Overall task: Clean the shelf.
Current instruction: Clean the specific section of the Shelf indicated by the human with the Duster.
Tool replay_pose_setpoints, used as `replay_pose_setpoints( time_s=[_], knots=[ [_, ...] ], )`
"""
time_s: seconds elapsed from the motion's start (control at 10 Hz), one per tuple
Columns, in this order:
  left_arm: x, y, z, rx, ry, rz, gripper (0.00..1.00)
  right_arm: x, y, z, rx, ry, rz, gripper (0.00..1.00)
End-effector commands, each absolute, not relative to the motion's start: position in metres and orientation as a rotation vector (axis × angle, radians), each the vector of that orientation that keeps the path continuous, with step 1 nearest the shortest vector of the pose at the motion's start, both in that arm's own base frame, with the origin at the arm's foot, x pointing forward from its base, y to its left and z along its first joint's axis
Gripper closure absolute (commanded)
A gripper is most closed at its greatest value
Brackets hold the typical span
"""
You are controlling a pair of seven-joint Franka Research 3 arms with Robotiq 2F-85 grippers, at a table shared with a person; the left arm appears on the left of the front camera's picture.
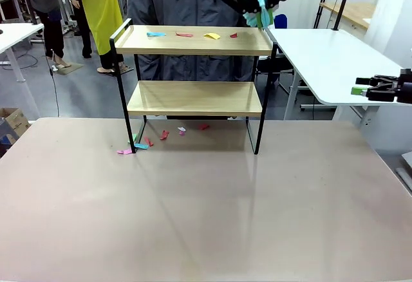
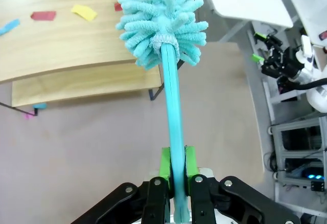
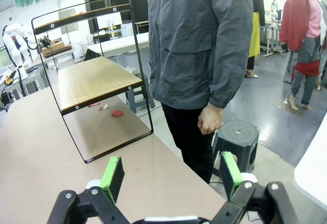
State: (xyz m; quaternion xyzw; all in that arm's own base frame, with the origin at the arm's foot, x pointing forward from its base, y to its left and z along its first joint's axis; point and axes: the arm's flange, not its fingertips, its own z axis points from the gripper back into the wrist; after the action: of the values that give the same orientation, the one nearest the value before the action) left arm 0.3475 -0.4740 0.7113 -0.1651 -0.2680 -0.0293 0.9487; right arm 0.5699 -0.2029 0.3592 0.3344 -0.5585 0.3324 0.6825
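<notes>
**Duster poised at the shelf's end; top board not yet swept**

The left tool (image 2: 177,156) is clamped narrow on the handle of a teal duster (image 2: 161,22), whose head hangs over one end of the shelf (image 1: 193,49). The shelf stands at the bench's (image 1: 206,217) far side, right in front of a person (image 1: 187,5). Paper scraps (image 1: 212,35) lie along its top board, and more lie on the bench beneath it. The right tool (image 1: 356,91) waits off to the side, spread wide and empty.

Likely risks:
- The handle is thin and may pivot between the pads once the head drags.
- Pressing too hard could shove or tip the light shelf.
- A sweep may jam scraps against the raised rail (image 1: 121,32) or flick them towards the person.
</notes>
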Motion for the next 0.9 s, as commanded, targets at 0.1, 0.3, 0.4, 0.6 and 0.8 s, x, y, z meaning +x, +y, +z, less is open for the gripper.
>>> replay_pose_setpoints(
  time_s=[0.1,0.3,0.4,0.6,0.8],
  knots=[
    [0.348,-0.479,0.694,-0.317,-0.501,-0.048,0.87,0.571,-0.2,0.361,0.744,-1.253,0.747,0.0],
    [0.35,-0.48,0.68,-0.3,-0.459,-0.028,0.87,0.571,-0.2,0.361,0.744,-1.253,0.747,0.0],
    [0.351,-0.479,0.677,-0.301,-0.45,-0.019,0.87,0.571,-0.2,0.361,0.744,-1.253,0.747,0.0],
    [0.355,-0.479,0.675,-0.284,-0.399,-0.05,0.87,0.571,-0.2,0.361,0.744,-1.253,0.747,0.0],
    [0.357,-0.484,0.674,-0.289,-0.449,-0.048,0.87,0.571,-0.2,0.361,0.744,-1.253,0.747,0.0]
  ],
)
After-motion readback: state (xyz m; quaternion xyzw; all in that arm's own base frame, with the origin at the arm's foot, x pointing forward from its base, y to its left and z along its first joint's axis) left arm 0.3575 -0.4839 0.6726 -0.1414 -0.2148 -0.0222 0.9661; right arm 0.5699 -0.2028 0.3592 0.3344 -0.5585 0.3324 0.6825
